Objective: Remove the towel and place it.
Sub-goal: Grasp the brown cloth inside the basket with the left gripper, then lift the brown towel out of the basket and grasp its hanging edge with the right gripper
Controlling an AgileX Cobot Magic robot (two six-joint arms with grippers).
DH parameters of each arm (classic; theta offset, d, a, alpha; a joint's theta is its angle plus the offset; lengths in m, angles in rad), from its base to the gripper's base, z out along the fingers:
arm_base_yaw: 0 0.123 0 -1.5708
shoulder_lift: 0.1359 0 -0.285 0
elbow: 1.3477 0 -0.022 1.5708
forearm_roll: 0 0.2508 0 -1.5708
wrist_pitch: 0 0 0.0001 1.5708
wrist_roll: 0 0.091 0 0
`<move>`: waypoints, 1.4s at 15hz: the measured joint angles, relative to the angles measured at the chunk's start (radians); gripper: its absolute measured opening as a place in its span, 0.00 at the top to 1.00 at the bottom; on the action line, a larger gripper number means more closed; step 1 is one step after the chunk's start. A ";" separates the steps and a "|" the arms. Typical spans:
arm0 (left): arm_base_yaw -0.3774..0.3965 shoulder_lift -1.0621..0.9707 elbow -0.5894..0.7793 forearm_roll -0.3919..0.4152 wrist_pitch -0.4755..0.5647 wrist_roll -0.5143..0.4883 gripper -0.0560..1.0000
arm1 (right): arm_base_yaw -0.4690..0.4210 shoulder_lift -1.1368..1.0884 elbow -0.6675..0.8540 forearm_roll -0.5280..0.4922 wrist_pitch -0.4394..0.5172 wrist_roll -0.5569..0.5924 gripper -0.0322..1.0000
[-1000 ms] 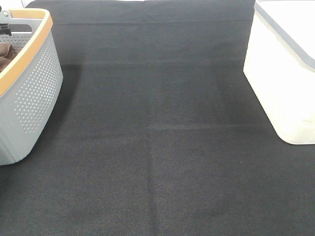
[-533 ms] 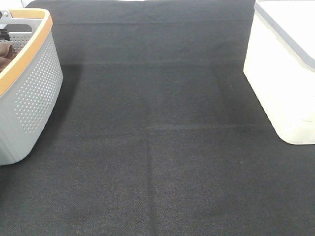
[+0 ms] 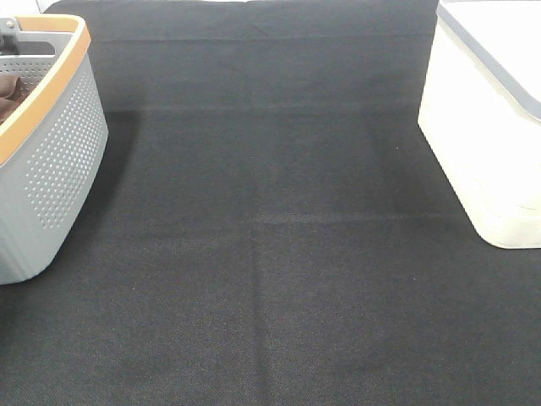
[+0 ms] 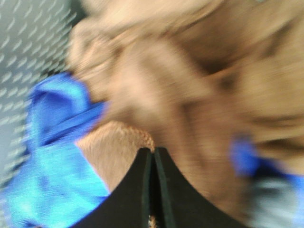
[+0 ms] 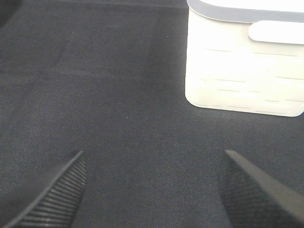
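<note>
Reaching into the basket (image 3: 59, 161), your left gripper (image 4: 153, 159) is pressed together at the towel (image 4: 111, 147) to lift it; right gripper (image 5: 152, 187) sits spread.

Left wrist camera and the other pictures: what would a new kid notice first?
Probably the bright blue cloth in the blurry left wrist view, beside a reddish-brown towel right at the tips of the shut left hand. From the high camera, the grey basket with its orange rim stands at the left edge of the black table cover, and a big white box stands at the right.
</note>
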 joint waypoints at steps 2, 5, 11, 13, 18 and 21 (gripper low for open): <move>0.000 -0.041 -0.008 -0.028 0.000 0.000 0.95 | 0.000 0.000 0.000 0.000 0.000 0.000 0.26; 0.000 -0.128 -0.008 -0.038 0.002 0.000 0.95 | 0.000 0.000 0.000 0.000 0.000 0.000 0.26; 0.000 -0.258 -0.010 -0.100 0.004 0.025 0.95 | 0.000 0.000 0.000 0.000 0.000 0.000 0.26; 0.000 -0.313 -0.010 -0.140 0.004 0.046 0.95 | 0.000 0.000 0.000 0.006 0.000 0.006 0.26; 0.000 -0.479 -0.010 -0.416 -0.081 0.116 0.95 | 0.000 0.073 0.000 0.173 -0.063 0.079 0.26; -0.010 -0.544 -0.010 -0.592 -0.132 0.193 0.95 | 0.000 0.252 0.000 0.412 -0.213 0.040 0.26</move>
